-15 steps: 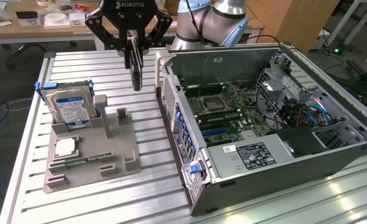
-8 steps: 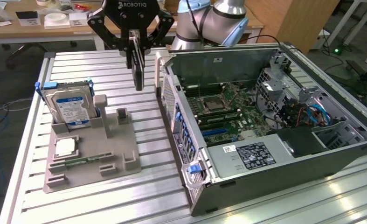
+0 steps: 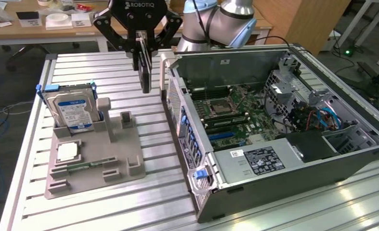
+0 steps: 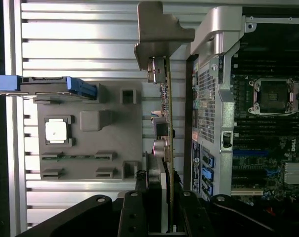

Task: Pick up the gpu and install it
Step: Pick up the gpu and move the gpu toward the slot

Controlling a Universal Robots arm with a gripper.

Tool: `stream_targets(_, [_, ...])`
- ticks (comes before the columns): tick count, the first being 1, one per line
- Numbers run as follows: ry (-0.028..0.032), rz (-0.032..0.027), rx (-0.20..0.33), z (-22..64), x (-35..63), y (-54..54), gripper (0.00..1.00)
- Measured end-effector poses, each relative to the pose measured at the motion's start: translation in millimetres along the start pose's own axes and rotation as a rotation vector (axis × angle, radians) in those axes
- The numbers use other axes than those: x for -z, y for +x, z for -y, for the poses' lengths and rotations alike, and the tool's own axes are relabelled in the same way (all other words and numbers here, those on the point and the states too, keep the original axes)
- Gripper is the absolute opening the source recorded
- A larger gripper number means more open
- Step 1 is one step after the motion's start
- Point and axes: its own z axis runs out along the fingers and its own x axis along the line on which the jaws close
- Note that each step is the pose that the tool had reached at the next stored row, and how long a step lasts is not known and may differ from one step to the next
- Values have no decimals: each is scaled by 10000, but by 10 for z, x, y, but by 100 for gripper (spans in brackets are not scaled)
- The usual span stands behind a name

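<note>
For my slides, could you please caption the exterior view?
Fingers hold the gpu upright above the table, beside the open case.

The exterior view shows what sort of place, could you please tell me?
Probably a robotics lab's PC-assembly bench: an open grey metal computer case lies on a ribbed aluminium table, a black pincer holds a thin dark expansion card, and cluttered wooden desks stand behind.
</note>
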Motion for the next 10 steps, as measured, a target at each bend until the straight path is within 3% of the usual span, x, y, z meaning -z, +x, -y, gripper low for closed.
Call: stream_targets(10, [0, 1, 0, 0, 0, -44, 28])
